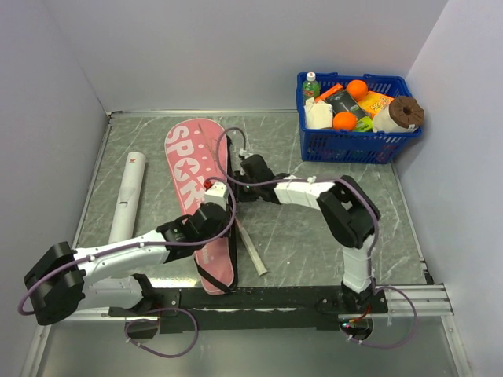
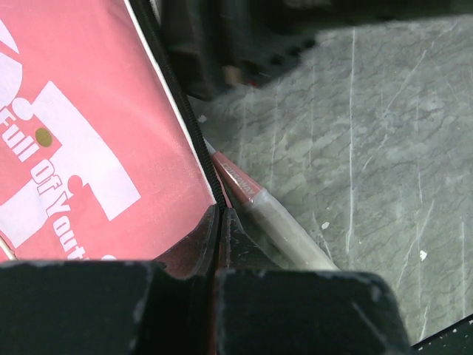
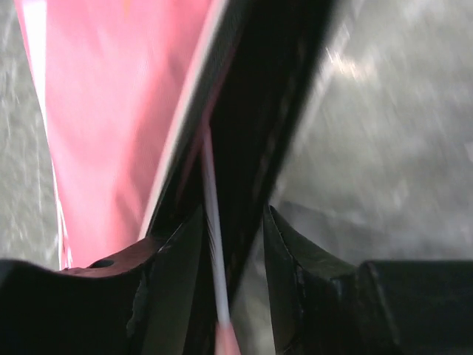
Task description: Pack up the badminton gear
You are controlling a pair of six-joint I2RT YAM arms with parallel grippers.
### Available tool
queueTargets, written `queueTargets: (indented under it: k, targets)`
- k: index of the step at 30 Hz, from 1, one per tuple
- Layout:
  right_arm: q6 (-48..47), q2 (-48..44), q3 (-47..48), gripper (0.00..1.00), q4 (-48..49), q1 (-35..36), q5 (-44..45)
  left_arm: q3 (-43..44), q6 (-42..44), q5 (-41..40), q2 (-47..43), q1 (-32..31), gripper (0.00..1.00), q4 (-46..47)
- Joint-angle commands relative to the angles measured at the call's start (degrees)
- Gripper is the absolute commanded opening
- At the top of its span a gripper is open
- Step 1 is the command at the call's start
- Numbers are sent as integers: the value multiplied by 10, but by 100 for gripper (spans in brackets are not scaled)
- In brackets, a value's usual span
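Observation:
The pink bag with white lettering lies lengthwise on the table, its black zip edge facing right. My left gripper is shut on that zip edge halfway down the bag. A racket's pale handle sticks out beside it; in the left wrist view the handle lies just right of my jaws. My right gripper stands open at the bag's upper right edge. A thin racket shaft runs between its fingers without being pinched. The white tube lies to the left. No shuttlecock shows.
A blue plastic basket of groceries stands at the back right corner. Grey walls close in on the left, back and right. A purple cable loops over the bag near both grippers.

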Motion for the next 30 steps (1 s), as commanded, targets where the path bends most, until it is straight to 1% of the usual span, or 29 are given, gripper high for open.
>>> queueTargets:
  k: [1, 5, 6, 8, 9, 12, 13, 16, 19, 21, 23, 30]
  targets:
    - [-10, -106, -52, 48, 13, -19, -11, -4, 9, 5, -7, -4, 1, 57]
    - [-25, -200, -138, 50, -27, -27, 13, -14, 10, 3, -20, -4, 1, 58]
    - [-25, -237, -153, 50, -38, -29, 11, -16, 13, 6, -26, -4, 1, 58]
    - [-26, -274, -185, 51, -41, -41, -19, -23, 19, 8, -34, -4, 1, 64]
    - [-27, -301, -211, 51, -46, -47, -58, -27, 24, 10, -36, -4, 1, 67]
    - [-33, -345, -255, 51, -48, -55, -103, -39, 37, 27, -53, -4, 1, 86]
    - [-37, -353, -264, 51, -51, -56, -134, -41, 40, 38, -55, -5, 1, 92]
    - [-48, -378, -288, 51, -61, -54, -190, -45, 55, 52, -61, -5, 1, 97]
    - [-52, -393, -314, 51, -64, -55, -222, -53, 67, 60, -71, -6, 1, 106]
    - [-48, -399, -338, 51, -50, -54, -258, -57, 71, 63, -76, -5, 1, 110]
    - [-38, -402, -361, 51, -33, -52, -272, -59, 75, 64, -77, -5, 1, 112]
    - [-22, -380, -395, 50, -6, -23, -264, -64, 78, 72, -76, -5, 1, 119]
